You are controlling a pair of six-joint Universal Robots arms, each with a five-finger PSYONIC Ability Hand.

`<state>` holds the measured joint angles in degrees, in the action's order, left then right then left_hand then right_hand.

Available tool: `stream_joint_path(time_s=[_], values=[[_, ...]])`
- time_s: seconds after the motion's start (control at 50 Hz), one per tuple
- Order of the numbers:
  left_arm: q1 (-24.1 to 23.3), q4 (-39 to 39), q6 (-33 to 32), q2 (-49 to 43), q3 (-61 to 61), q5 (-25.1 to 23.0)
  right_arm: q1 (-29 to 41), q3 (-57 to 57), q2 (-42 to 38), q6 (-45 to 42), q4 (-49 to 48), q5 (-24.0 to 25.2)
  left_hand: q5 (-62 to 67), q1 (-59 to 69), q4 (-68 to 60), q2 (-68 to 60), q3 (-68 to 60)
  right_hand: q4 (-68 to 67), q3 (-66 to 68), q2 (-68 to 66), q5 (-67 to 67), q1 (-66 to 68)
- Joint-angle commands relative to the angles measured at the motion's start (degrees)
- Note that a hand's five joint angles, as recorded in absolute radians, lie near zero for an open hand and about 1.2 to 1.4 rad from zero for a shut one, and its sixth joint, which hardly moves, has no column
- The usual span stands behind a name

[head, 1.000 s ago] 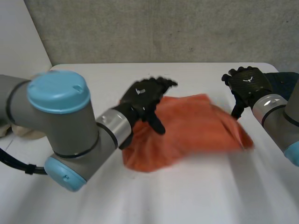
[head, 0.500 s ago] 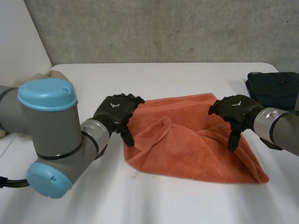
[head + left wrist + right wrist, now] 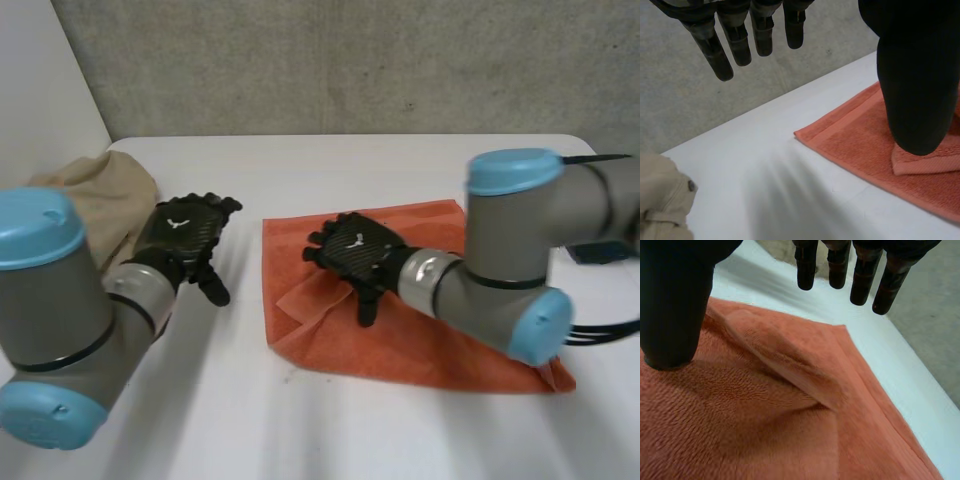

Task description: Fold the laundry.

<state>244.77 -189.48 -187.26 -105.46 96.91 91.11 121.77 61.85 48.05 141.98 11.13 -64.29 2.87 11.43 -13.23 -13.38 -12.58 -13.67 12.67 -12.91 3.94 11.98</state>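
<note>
orange towel (image 3: 430,330) lies spread on the white table (image 3: 300,430), w/ a raised fold (image 3: 785,357) near its left side. right hand (image 3: 355,250) hovers over that part of the towel, fingers (image 3: 860,280) straight & relaxed, grasping nothing. the fold sits under its palm; can't tell if the thumb touches the cloth. left hand (image 3: 188,235) is off the towel, over bare table btwn the towel's left edge & a beige garment (image 3: 95,195). its fingers (image 3: 722,52) are straight, released, nothing in them.
</note>
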Motion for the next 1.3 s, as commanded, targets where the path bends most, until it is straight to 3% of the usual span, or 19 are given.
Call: stream_joint_path(time_s=[0.02,0.06,0.08,0.1,0.22,0.38,0.72,0.94,1.12,1.16,1.18,1.3], values=[[5.71,-0.8,0.05,2.8,5.3,-9.79,1.98,-13.32,-11.56,-5.04,7.15,-5.14,2.39,3.83,-2.03,-1.88,-2.69,-11.18,12.18,-11.94,10.92,12.88],[6.24,-0.89,0.05,2.97,5.83,-11.12,2.5,-15.17,-13.06,-6.27,7.94,-6.2,2.39,3.83,-2.03,-1.88,-2.69,-22.92,23.92,-23.68,22.65,24.61],[6.94,-0.89,0.05,2.97,6.0,-12.09,2.94,-16.92,-13.76,-7.06,8.38,-7.42,2.39,3.83,-2.03,-1.88,-2.69,-50.14,51.13,-50.9,49.87,51.83],[7.29,-0.89,0.05,2.97,6.01,-12.53,3.12,-17.55,-13.68,-6.89,8.39,-7.95,2.39,3.83,-2.03,-1.88,-2.69,-66.17,67.17,-66.93,65.9,67.86],[8.96,-1.24,-0.04,2.89,5.22,-14.29,3.04,-16.86,-8.25,-2.07,6.19,-9.72,1.05,2.49,-0.69,-0.54,-1.35,-66.33,67.33,-67.09,66.06,68.02],[9.4,-5.36,-0.04,0.52,0.74,-17.9,2.6,-6.85,10.81,1.9,5.48,-8.31,-2.15,-0.71,2.51,2.66,1.85,-66.33,67.33,-67.09,66.06,68.02],[7.03,-6.33,-0.57,-21.81,-15.96,-20.89,-0.66,1.16,28.76,2.34,8.39,-9.37,-1.82,-0.38,2.18,2.33,1.52,-66.33,67.33,-67.09,66.06,68.02],[2.9,-6.95,-0.22,-30.24,-27.03,-20.1,-0.66,6.26,36.76,2.51,9.97,-8.84,-0.31,1.14,0.66,0.81,0.01,-66.33,67.33,-67.09,66.06,68.02],[-1.49,-9.41,-0.13,-34.9,-32.93,-14.3,-0.83,10.83,41.86,2.51,9.88,-8.75,2.04,3.49,-1.69,-1.54,-2.34,-66.33,67.33,-67.09,66.06,68.02],[-2.11,-10.2,-0.04,-35.43,-33.1,-14.12,-0.83,11.45,42.65,2.51,9.88,-8.66,5.89,7.34,-5.54,-5.39,-6.19,-66.33,67.33,-67.09,66.06,68.02],[-2.37,-10.99,-0.04,-36.13,-33.19,-14.03,-0.92,11.8,43.26,2.51,9.88,-8.84,19.57,21.02,-19.22,-19.07,-19.87,-66.33,67.33,-67.09,66.06,68.02],[-3.08,-11.96,-0.04,-37.98,-34.16,-13.85,-2.77,13.03,44.68,2.6,9.97,-8.66,47.74,49.19,-47.39,-47.24,-48.04,-66.33,67.33,-67.09,66.06,68.02]])
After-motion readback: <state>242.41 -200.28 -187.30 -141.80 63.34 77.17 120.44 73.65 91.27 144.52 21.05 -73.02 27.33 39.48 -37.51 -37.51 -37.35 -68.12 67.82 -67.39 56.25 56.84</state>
